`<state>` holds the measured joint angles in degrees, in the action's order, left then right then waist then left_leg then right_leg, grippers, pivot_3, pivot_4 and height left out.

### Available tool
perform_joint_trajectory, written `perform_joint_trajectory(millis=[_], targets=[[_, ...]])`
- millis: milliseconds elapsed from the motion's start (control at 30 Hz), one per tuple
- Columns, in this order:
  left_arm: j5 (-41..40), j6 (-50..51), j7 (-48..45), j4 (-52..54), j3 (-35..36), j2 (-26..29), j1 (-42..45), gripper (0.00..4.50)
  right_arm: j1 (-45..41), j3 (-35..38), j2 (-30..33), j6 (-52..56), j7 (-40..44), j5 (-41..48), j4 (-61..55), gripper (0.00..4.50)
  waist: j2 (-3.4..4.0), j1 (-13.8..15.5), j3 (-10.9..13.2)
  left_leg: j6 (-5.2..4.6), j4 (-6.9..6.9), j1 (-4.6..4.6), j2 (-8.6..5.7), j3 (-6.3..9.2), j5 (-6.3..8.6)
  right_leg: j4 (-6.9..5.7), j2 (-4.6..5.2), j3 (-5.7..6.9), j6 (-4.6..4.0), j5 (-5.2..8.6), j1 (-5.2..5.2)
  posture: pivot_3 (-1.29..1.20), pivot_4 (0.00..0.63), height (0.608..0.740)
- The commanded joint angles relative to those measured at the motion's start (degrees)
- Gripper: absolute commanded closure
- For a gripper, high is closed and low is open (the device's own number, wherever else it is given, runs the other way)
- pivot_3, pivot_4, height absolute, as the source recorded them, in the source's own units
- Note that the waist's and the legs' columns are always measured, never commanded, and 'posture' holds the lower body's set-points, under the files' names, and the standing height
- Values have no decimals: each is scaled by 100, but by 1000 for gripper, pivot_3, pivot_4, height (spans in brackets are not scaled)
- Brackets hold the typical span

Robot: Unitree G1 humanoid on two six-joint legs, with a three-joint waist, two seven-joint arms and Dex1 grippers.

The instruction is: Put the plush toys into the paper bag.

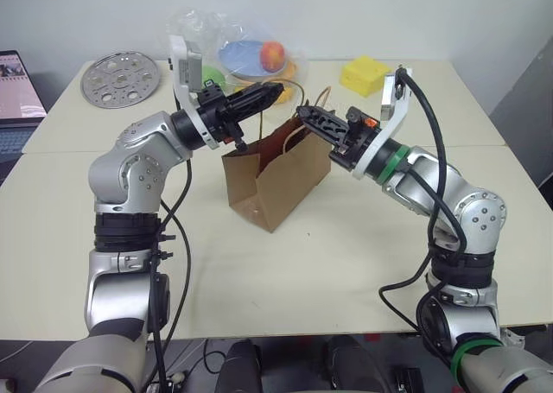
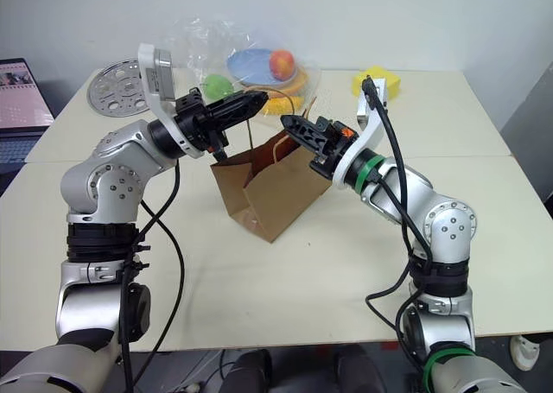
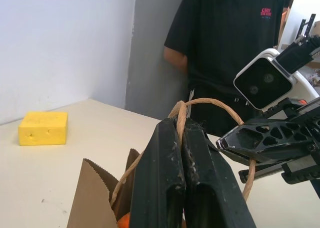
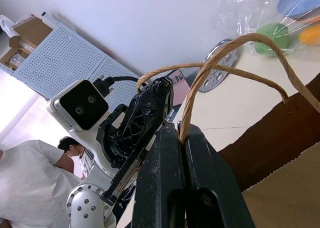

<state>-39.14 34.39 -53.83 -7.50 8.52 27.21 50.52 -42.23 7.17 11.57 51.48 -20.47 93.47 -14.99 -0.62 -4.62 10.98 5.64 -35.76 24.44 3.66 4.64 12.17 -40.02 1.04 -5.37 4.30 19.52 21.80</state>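
Left tool (image 1: 275, 91): fingers pressed together, clamped on one twisted loop handle (image 3: 210, 103) of the paper bag (image 1: 276, 181), raised above the bag's mouth.
Right tool (image 1: 304, 114): fingers together, pinching the other loop handle (image 4: 235, 47); it faces the left tool, tips close but apart.
Paper bag: stands on the counter (image 1: 346, 263) just below and between the two tools, mouth open.
Plush toys: a patch of orange (image 3: 125, 221) shows inside the bag beneath the left tool; what it is, I cannot tell.
Behind the tools: clear plastic bag of fruits (image 1: 251, 52), yellow block (image 1: 364, 73) beyond the right tool, round metal disc (image 1: 120, 79) beyond the left tool.
Room: laptop (image 1: 17, 95) at the counter's edge, white wall, a person in a black shirt (image 3: 225, 42) standing past the counter.
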Motion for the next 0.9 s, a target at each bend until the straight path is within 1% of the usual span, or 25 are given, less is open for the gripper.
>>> perform_joint_trajectory(millis=[33, 167, 300, 367, 400, 433, 533, 600, 667, 767, 833, 900], targets=[[-67, -49, -58, 25, 94, 26, 219, 4500, -176, -77, -38, -157, 72, 74, -149, 4466, 0, -2, 0, 0, 0, 0, 0, 0, 0, 0, 0, 0, 0, 0, 1, 0, 150, 740], [183, -107, -176, -73, -89, 106, -145, 4500, 17, -344, 109, -52, 399, -567, -67, 4466, 0, -8, 0, 0, 1, -1, 0, -1, 0, 0, 0, -1, 0, 0, 0, 0, 150, 740], [210, -21, -140, -3, -108, 113, -310, 4500, 174, -541, 171, 1, 646, -1039, -22, 4466, 0, -7, 0, 0, 1, -2, 0, -1, 0, 0, -1, -1, 0, 0, 1, 0, 150, 740], [314, -170, -189, 26, -112, 181, -414, 4500, 252, -555, 140, 3, 762, -1120, -61, 4089, 0, -5, 0, 0, -1, 0, 0, -1, 0, 0, 0, -2, 0, 0, 2, 0, 150, 740], [367, -238, -166, 30, -93, 204, -437, 4306, 275, -554, 135, 11, 801, -1149, -74, 3890, 0, -4, 0, 0, -1, 0, 0, -1, 0, 0, 0, -2, 0, 0, 2, 0, 150, 740], [398, -279, -148, 40, -75, 219, -455, 4097, 292, -553, 127, 16, 823, -1167, -93, 3601, 0, -4, 0, 0, -1, 0, 0, -1, 0, -1, 0, -1, 0, 0, 2, 0, 150, 740], [250, -111, -142, 261, 71, 392, -497, 3295, 322, -443, 238, 90, 920, -1024, -160, 2492, 0, -3, 0, 0, -1, 0, 0, -1, 0, -1, 0, -1, 0, 0, 2, 0, 150, 740], [250, -84, -199, 679, 91, 635, -677, 2715, 350, -336, 398, 179, 986, -821, -215, 1805, 0, -9, 0, 0, 0, 0, 0, -1, 0, 0, 0, -2, 0, 0, 2, 0, 150, 740], [0, 232, 23, 1192, 266, 799, -814, 2113, 382, -289, 597, 289, 1065, -666, -296, 1056, 0, -4, 0, 0, 2, 0, 1, -2, 0, 3, 0, -3, 0, 0, 2, 0, 150, 740], [-39, 408, 86, 1974, 448, 1256, -1323, 1208, 403, -235, 965, 498, 1188, -277, -483, 17, 0, -12, 0, 0, 4, 1, 3, -1, 1, 4, 0, -3, 0, 0, 3, 0, 150, 740], [-214, 603, 237, 2369, 743, 1483, -1691, 646, 448, -196, 1248, 589, 1220, 141, -618, 0, 0, -13, 0, -1, 6, 0, 4, -4, 1, 4, 0, -7, 0, 0, 3, 0, 150, 740], [-421, 789, 424, 2579, 967, 1569, -1885, 25, 478, -196, 1456, 596, 1230, 414, -690, 0, -1, -2, 1, -1, 5, -1, 3, -3, 1, 3, 0, -7, 0, 0, 2, 0, 150, 740]])
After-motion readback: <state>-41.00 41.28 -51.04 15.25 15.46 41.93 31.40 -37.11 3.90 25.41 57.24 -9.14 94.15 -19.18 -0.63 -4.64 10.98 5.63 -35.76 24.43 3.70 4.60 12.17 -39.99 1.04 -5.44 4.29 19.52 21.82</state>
